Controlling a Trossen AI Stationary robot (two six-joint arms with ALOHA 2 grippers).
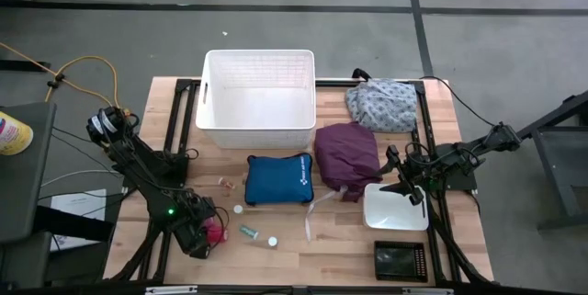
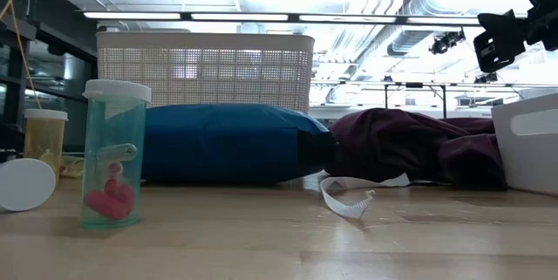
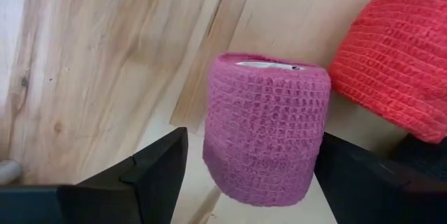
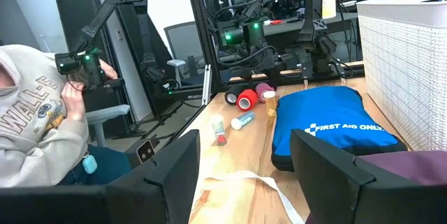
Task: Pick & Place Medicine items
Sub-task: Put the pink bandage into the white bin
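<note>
Your left gripper [image 3: 244,175] sits near the table's [image 1: 340,249] front-left corner, fingers spread wide either side of one pink bandage roll [image 3: 269,126], not clamping it. One red bandage roll [image 3: 398,63] stands just beside the pink one. One greenish vial [image 2: 113,153] lies near the front edge, by two standing vials with white caps, one greenish and one amber. One blue pouch [image 1: 278,178] lies mid-table, before one white basket [image 1: 258,98]. Your right gripper [image 4: 244,175], fingers apart and empty, hangs over one white tray [image 1: 395,210] by the right edge.
</note>
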